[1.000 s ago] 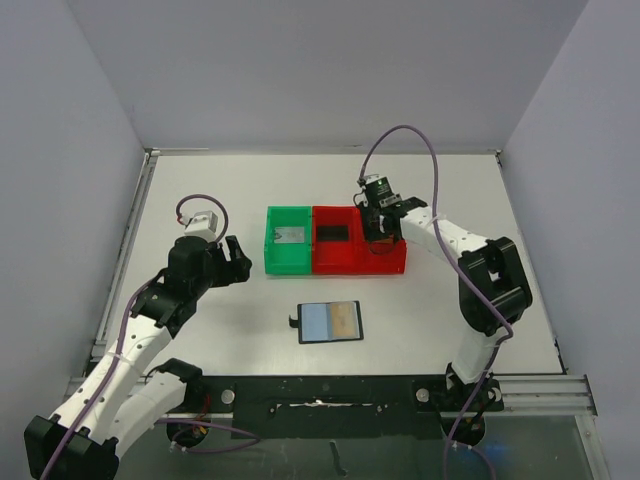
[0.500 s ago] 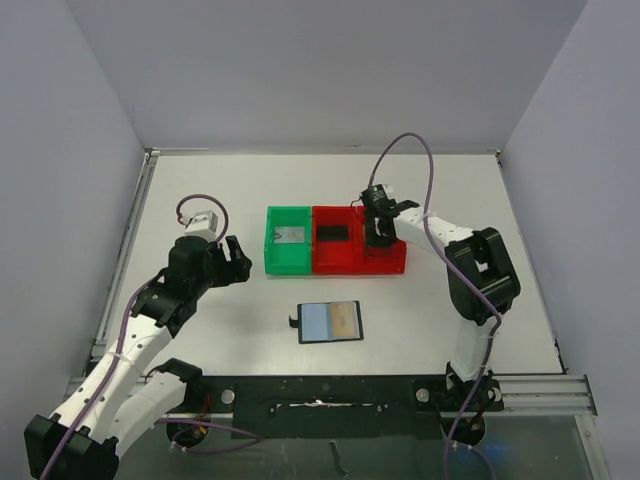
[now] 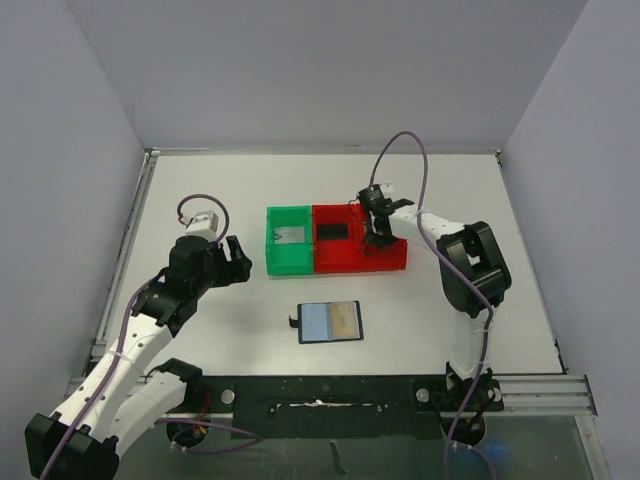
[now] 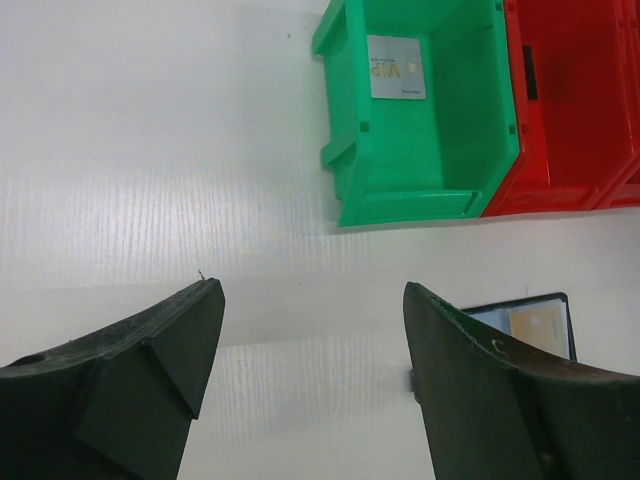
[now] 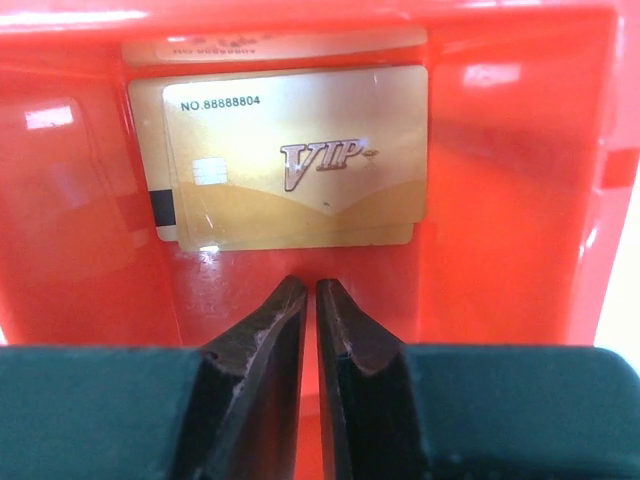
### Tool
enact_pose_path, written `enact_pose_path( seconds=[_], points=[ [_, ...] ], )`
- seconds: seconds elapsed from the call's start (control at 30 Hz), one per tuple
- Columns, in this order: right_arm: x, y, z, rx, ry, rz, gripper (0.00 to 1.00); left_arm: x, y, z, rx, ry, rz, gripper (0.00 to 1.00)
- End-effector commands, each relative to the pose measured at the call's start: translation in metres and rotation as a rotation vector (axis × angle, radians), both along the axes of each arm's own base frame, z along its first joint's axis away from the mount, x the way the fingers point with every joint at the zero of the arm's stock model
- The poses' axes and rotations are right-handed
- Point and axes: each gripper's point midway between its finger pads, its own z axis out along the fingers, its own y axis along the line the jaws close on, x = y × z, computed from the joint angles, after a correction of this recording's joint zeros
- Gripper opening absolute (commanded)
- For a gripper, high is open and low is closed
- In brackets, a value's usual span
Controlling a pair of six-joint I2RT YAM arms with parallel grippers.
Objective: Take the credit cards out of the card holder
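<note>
My right tool hangs inside the red bin, its jaws nearly together and gripping nothing, with a gold card lying flat just ahead. My left tool gapes wide over the desk (nothing held). The card holder lies open near the front of the desk.

Cards, perhaps stacked, in bin behind holder

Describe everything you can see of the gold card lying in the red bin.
The gold card is a thin, glossy rectangle with rounded corners, face up, printed NO.88888804, a chip and a VIP logo. It lies flat in the red bin, stacked slightly offset on other cards; a dark stripe peeks out at its left. The right gripper, jaws almost together, sits just short of it, not touching.
</note>
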Motion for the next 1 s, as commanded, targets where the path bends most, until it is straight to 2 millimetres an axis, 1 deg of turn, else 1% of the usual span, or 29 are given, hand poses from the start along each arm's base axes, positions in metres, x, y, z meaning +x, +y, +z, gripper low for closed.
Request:
enact_pose_path(
  seconds=[0.0,0.07,0.17,0.23,0.4,0.57,0.7,0.87,0.97],
  points=[
    [0.025,-0.006,0.009,-0.010,-0.075,-0.052,0.13,0.009,-0.003,0.018,-0.017,-0.064,-0.010,0.72],
    [0.028,-0.006,0.009,-0.003,-0.079,-0.052,0.14,0.009,-0.003,0.017,-0.016,-0.062,-0.010,0.72],
    [0.033,-0.003,0.011,0.021,-0.089,-0.057,0.20,0.009,-0.003,0.017,-0.017,-0.061,-0.011,0.72],
    [0.036,-0.002,0.014,0.033,-0.099,-0.061,0.21,0.009,-0.003,0.017,-0.016,-0.060,-0.011,0.72],
    [0.040,0.005,0.030,0.076,-0.134,-0.050,0.21,0.010,-0.003,0.016,-0.014,-0.057,-0.012,0.72],
    [0.042,0.006,0.041,0.094,-0.168,-0.045,0.21,0.010,-0.003,0.016,-0.013,-0.057,-0.011,0.72],
    [0.044,0.006,0.042,0.103,-0.169,-0.044,0.21,0.010,-0.003,0.015,-0.011,-0.053,-0.012,0.72],
    [0.048,0.003,0.036,0.113,-0.161,-0.056,0.21,0.011,-0.004,0.014,-0.010,-0.051,-0.012,0.72],
    [0.052,0.004,0.037,0.119,-0.171,-0.061,0.21,0.011,-0.004,0.014,-0.010,-0.050,-0.013,0.72]
  ],
)
